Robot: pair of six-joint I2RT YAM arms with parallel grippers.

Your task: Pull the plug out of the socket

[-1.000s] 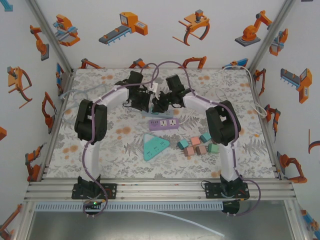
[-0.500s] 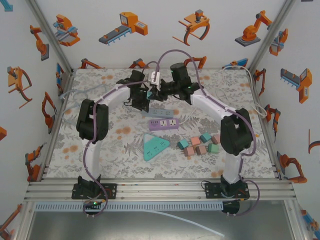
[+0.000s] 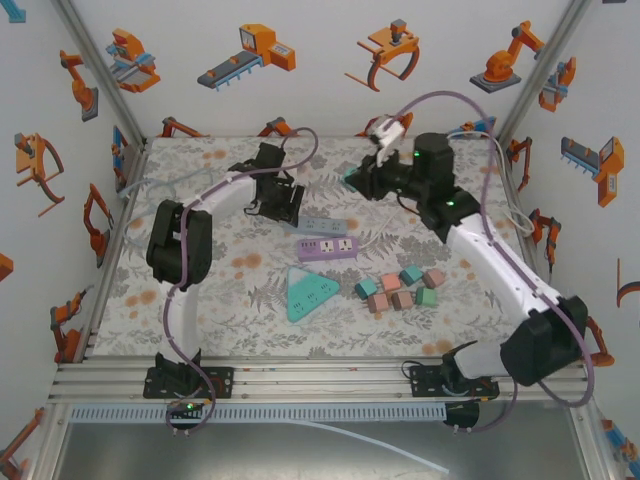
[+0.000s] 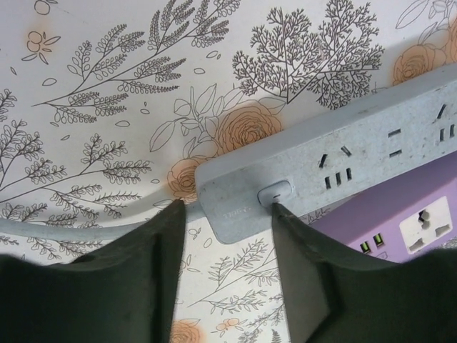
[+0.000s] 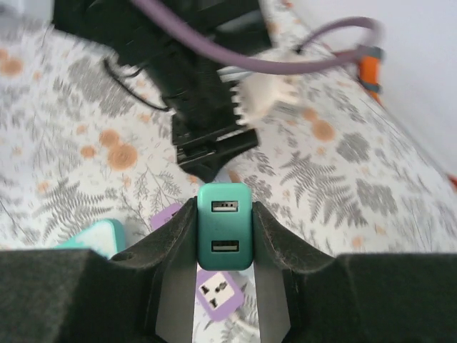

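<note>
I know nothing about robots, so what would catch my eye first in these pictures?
Most striking is the teal plug pinched in the right end effector, held in the air over the far side of the table. Next, the left end effector sits low with its fingers spread at the end of a grey power strip.

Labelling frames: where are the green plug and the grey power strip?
green plug (image 5: 224, 226): right wrist view, its front face.
grey power strip (image 4: 364, 132): left wrist view, its top face.

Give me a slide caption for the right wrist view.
The teal plug sits clamped in the right jaws, held off the table, purple strip beyond.
</note>
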